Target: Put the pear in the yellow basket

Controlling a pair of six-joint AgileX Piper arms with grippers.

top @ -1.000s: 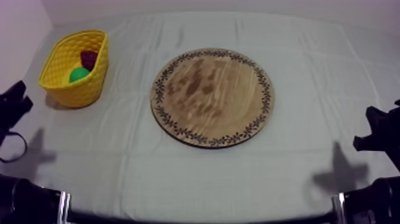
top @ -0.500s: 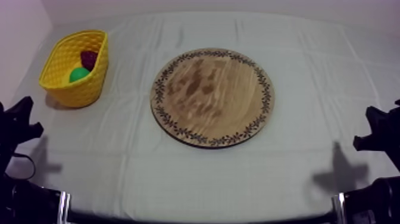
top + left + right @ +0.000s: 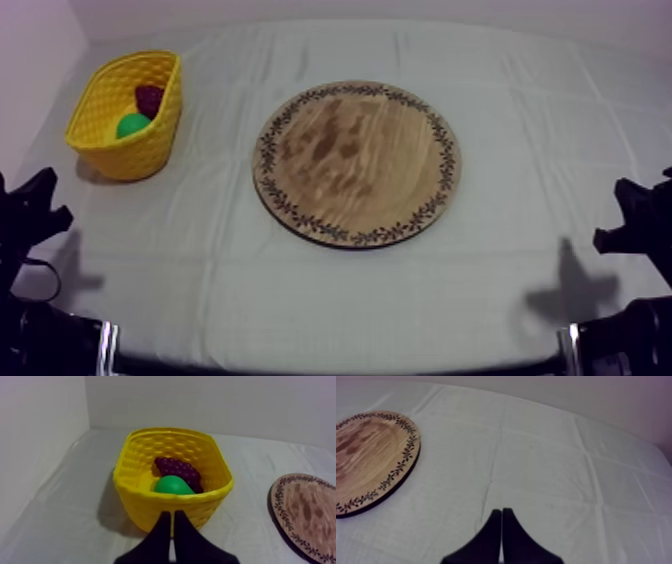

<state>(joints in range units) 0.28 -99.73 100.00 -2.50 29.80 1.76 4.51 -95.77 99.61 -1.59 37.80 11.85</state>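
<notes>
We count one counter [image 3: 300, 290] under its grey-white cloth, one round wooden board [image 3: 357, 163], one yellow basket [image 3: 112, 152], one bunch of grapes [image 3: 150, 98], one pear [image 3: 131, 125] and our two hands. The left hand [image 3: 173, 520] has its fingers pressed together in a narrow wedge, gripping nothing. The right hand [image 3: 501, 512] is closed the same way. The pear lies inside the basket, straight ahead of the left hand, just past the basket's near side and touching the grapes behind it. The board lies to that hand's right, apart from the basket, and ahead-left of the right hand. The basket sits near the counter's far left corner. Plain cloth spreads ahead of the right hand to the counter's far edge.
</notes>
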